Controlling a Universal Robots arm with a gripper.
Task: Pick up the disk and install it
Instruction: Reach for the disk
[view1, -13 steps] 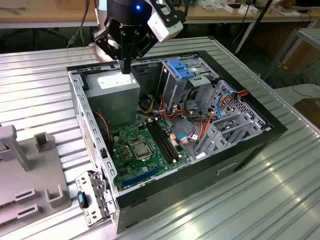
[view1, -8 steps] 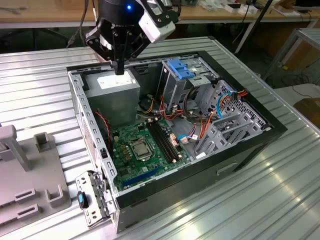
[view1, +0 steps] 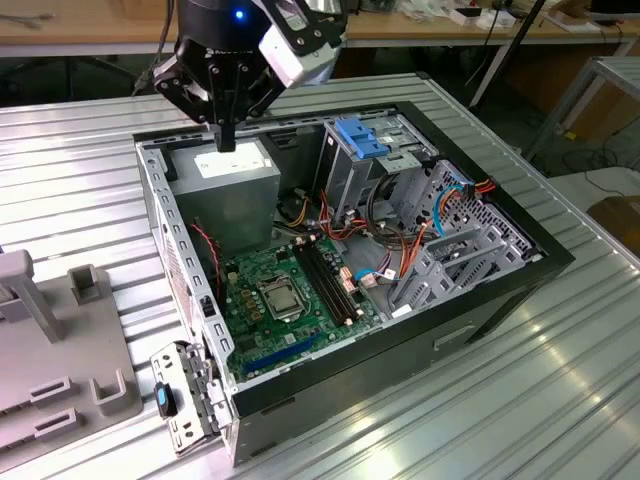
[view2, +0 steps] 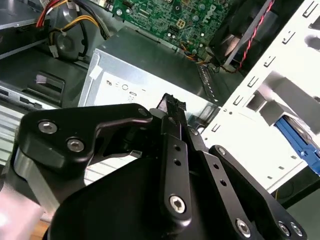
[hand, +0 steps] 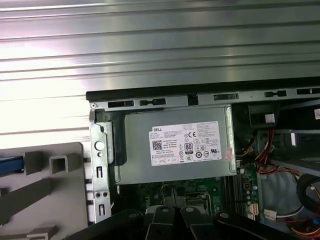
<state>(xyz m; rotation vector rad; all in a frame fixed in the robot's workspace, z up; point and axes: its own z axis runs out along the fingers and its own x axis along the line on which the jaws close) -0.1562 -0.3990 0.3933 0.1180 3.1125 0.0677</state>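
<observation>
1. The jaws are pinched together, holding nothing, and hang just above the power supply (view1: 225, 178), which sits in a corner of the open computer case (view1: 480, 290).
2. The disk (hand: 10, 164) is outside the case. A blue strip of its carrier lies in the grey holder (hand: 55, 195) on the tabletop (view1: 80, 170), just beside the case wall nearest the power supply.
3. Inside the case, across from the power supply, stands the grey drive cage (view1: 350, 170) with its blue latch (view1: 362, 135).
4. By my reading, the task is at its start: the disk is not yet picked up, and both the grasp and the install are left.
</observation>
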